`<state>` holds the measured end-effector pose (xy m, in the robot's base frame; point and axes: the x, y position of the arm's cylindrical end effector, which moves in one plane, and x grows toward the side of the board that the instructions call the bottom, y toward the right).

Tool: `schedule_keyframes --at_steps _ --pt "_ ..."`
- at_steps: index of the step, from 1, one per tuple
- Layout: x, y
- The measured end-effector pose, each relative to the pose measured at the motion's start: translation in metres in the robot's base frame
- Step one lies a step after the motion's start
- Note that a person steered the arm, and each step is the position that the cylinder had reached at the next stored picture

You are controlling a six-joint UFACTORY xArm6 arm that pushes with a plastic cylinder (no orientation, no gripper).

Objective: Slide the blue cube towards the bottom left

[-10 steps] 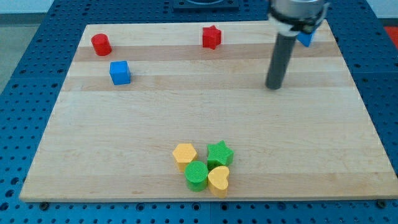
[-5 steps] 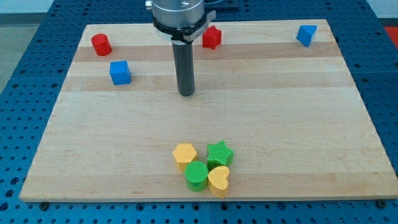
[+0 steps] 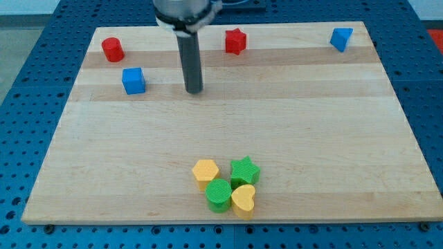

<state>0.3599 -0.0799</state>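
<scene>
The blue cube [image 3: 133,80] sits on the wooden board [image 3: 311,152] at the upper left. My tip [image 3: 194,90] rests on the board to the right of the cube, with a clear gap between them. The dark rod rises from the tip toward the view's top.
A red cylinder [image 3: 112,49] lies above and left of the cube. A red star [image 3: 235,41] is at top centre. A blue triangular block [image 3: 340,39] is at top right. A yellow hexagon [image 3: 205,171], green star [image 3: 244,170], green cylinder [image 3: 219,194] and yellow heart [image 3: 243,198] cluster at bottom centre.
My tip has swept left across the board from the right side and now stands a little right of the blue cube. No block has moved.
</scene>
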Motion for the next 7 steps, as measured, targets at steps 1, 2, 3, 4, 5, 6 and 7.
schedule_keyframes --at_steps 1,2,3,4,5,6,7 --pt "-0.061 -0.03" --pt "-0.063 -0.042" --pt "-0.053 -0.044" --pt "-0.031 -0.071" --pt "-0.031 -0.087" --pt "-0.031 -0.093" --pt "0.011 -0.112"
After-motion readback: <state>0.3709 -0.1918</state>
